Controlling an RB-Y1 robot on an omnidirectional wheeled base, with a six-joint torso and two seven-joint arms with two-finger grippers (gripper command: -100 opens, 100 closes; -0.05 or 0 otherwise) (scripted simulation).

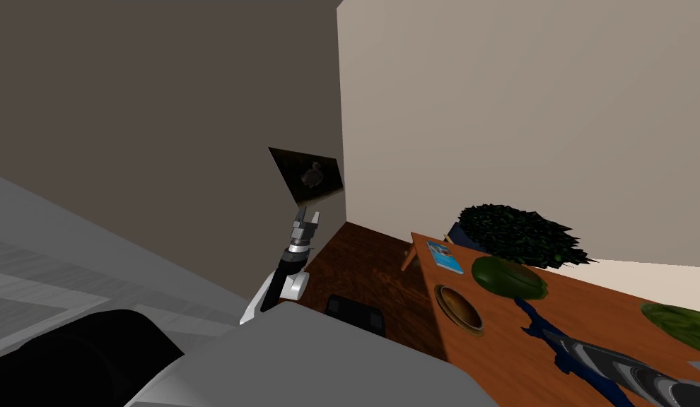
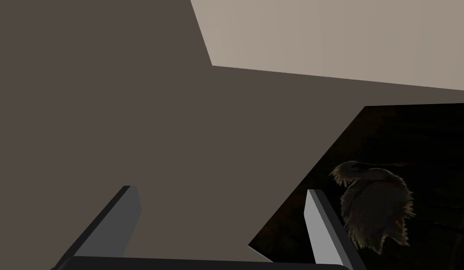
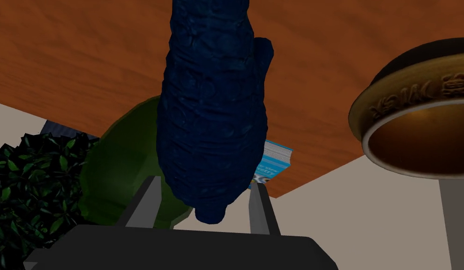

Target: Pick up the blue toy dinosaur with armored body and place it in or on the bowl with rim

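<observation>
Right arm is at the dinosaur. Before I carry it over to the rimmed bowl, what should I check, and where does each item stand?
1. Right gripper grip: fingers press the sides of the blue dinosaur. Ok.
2. Dinosaur lifted clear of the table: cannot tell.
3. Brown rimmed bowl upright, opening free, nothing seen inside: ok.
4. Path to the bowl: the green domed object and the book lie off to the side, with bare table between the dinosaur and the bowl. Ok, probably.
5. Left gripper open, raised away from the table: ok.
</observation>
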